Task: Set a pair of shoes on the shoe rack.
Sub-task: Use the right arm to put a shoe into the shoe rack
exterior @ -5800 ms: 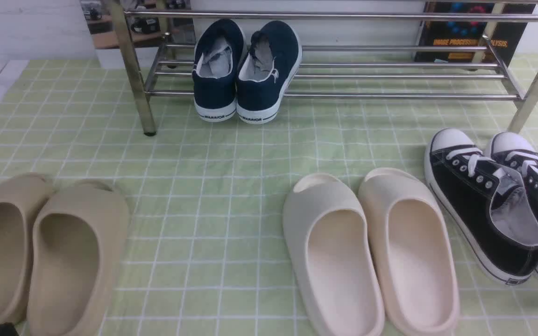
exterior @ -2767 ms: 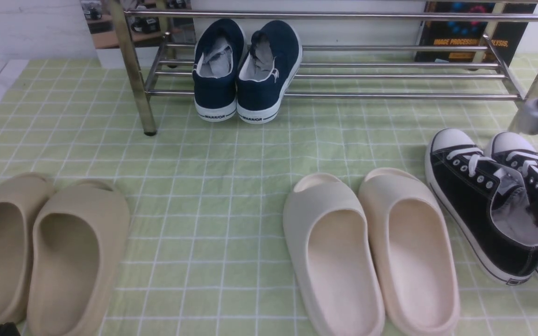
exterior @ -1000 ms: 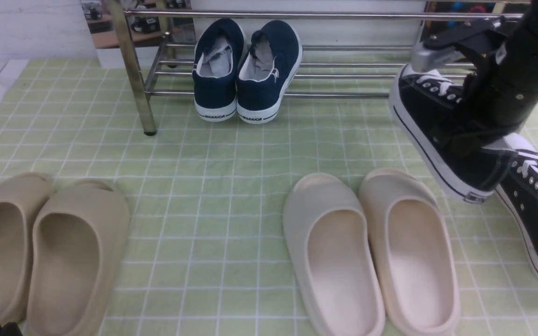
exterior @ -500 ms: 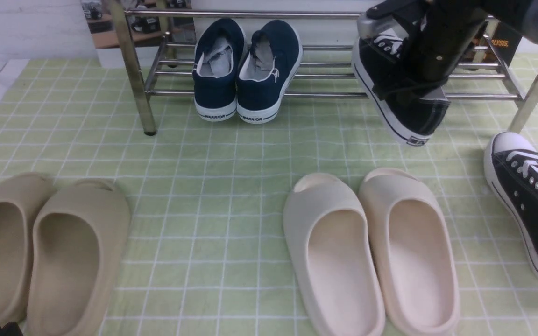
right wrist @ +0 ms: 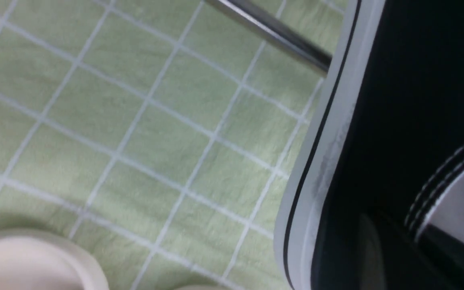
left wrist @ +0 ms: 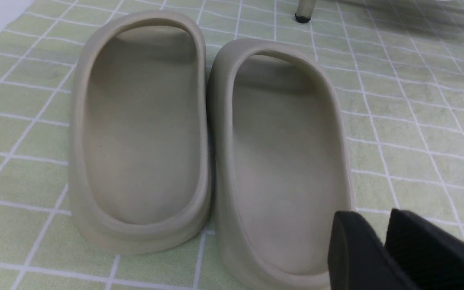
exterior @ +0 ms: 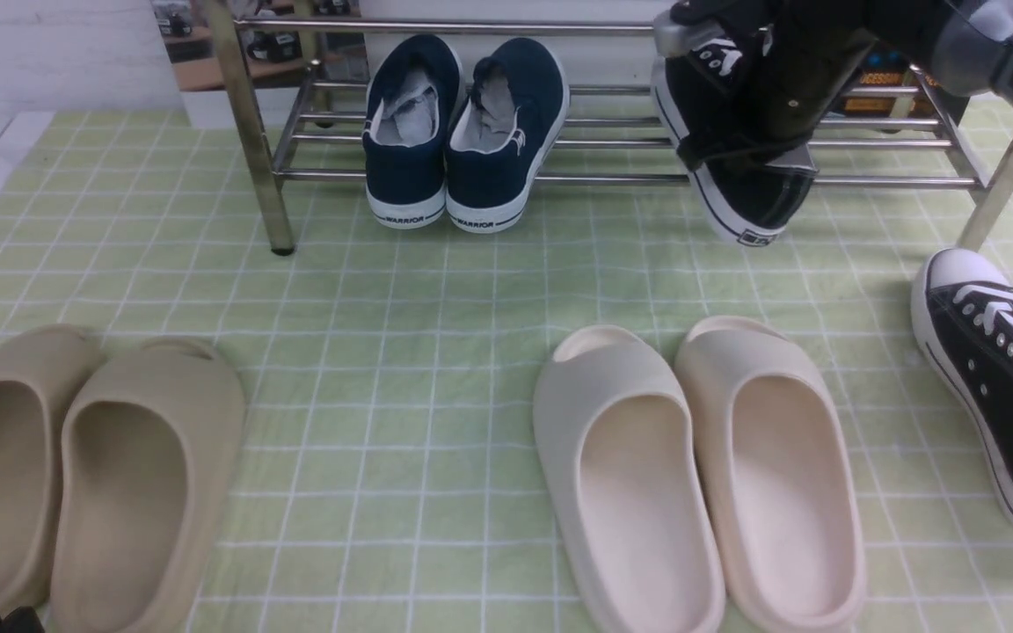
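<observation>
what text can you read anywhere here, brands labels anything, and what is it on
"WARRIOR": heel of the left navy sneaker.
"WARRIOR": heel of the right navy sneaker.
Orange print on the dark poster behind the shoe rack: mostly hidden, too blurred to read.
Heel patch on the lifted black sneaker: too small to read.

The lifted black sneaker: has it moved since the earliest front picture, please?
Yes: the black sneaker rose leftward from the cloth to the lower bars of the shoe rack.
</observation>
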### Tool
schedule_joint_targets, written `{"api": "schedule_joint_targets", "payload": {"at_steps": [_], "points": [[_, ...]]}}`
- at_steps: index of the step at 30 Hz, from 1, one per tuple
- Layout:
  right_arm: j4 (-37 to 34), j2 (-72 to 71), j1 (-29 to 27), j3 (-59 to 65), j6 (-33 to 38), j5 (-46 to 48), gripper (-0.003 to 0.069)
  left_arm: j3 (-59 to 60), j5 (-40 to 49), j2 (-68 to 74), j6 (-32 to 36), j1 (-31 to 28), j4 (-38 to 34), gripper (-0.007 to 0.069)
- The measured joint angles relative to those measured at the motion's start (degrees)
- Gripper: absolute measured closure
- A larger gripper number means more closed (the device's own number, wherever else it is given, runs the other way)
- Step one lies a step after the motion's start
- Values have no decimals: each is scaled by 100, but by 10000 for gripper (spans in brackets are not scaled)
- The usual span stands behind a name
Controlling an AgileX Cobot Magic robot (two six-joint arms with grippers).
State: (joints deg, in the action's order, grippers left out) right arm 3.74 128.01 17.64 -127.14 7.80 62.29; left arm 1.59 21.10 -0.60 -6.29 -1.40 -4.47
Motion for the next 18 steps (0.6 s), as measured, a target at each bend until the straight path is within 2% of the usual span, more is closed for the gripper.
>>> {"api": "schedule_joint_targets", "payload": {"at_steps": [3,4,6,8,11,14,18], "points": [[34,-12,0,-7,-142,-123,564,0,0,0,0,0,0,480],[40,-40,0,-15,-177,-121,512,0,0,0,0,0,0,480],[66,-89,0,-22,-178,-65,461,0,0,0,0,0,0,477],[73,-218,0,-34,-196,103,363,0,0,0,0,0,0,474],[84,-463,0,-47,-196,545,252,0,0,0,0,0,0,470],[113,-720,0,-65,-82,861,214,0,0,0,0,0,0,470],[193,-1023,0,167,-12,902,240,0,0,0,0,0,0,470]]}}
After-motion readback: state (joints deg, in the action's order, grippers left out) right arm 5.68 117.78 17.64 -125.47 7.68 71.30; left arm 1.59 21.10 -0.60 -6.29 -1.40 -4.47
